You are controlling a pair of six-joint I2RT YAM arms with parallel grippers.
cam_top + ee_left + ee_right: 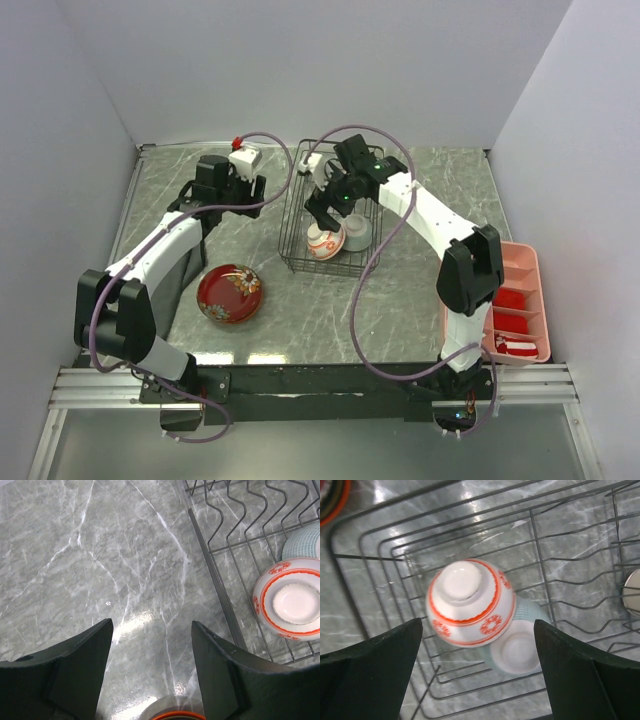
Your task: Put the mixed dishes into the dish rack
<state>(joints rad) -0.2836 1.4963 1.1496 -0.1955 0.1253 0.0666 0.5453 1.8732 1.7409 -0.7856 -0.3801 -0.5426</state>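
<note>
Now the red bowl (231, 293) sits on the tabletop (400, 300) at lower left, below the left hand (150, 625), which gapes wide, empty and nearer than the right hand (477, 622), likewise spread and empty over the rack (300, 262).

Glossy red bowl (231, 293), gold floral; white bowl (470, 602), orange-red rings, medallions; mint bowl (520, 645), fine check; black rack (214, 577).

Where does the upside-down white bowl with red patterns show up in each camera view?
Top external: white-and-red bowl, near-left corner of the dish rack.
Left wrist: right edge, mid-height.
Right wrist: centre of frame.
Shared landmark: pale mint bowl beside it.
</note>
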